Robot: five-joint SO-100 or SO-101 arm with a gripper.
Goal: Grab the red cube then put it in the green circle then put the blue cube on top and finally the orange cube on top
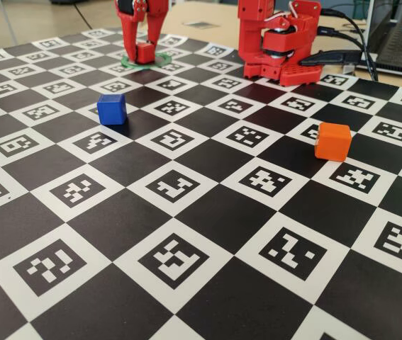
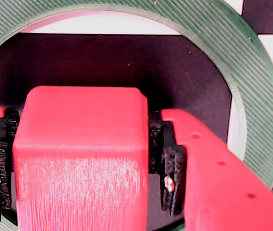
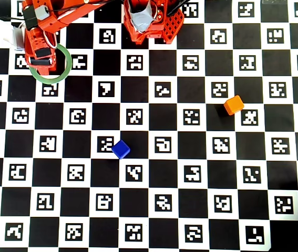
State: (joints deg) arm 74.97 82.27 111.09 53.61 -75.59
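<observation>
Nearest lens, fixed view: small orange plastic cube at 3 o'clock, small blue plastic cube at 10, both loose on checkered marker surface.

Wrist view: gripper pinching small red plastic cube by opposite flat faces, low over thin green ring. Likely rigid, light, slick; side faces suit grasp.

Overhead view: ring at 10 o'clock, arm covering it.
</observation>
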